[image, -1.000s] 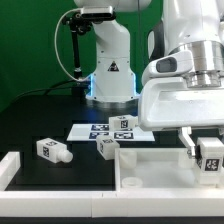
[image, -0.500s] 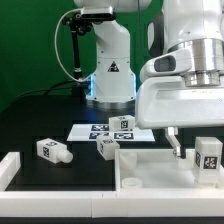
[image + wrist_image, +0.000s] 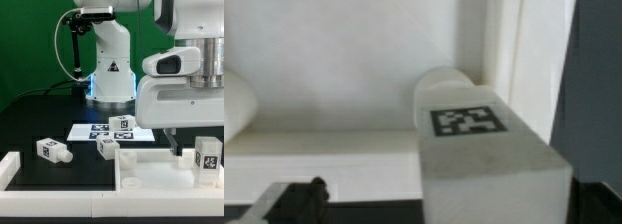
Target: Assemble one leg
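I'm seeing a white leg (image 3: 484,175) with a black-and-white pixel tag (image 3: 468,121) on the plain white panel (image 3: 150,168), black table (image 3: 40,115) around it.

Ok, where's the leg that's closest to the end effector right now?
At the exterior view's far right, the leg stands upright on the white panel, close against its raised rim near a corner.

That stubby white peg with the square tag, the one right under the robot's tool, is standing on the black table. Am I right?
Not quite. The stubby white plastic peg with the black-and-white square tag does stand there, but on the large flat white panel with the raised rim, not on the black table. The exterior view shows it.
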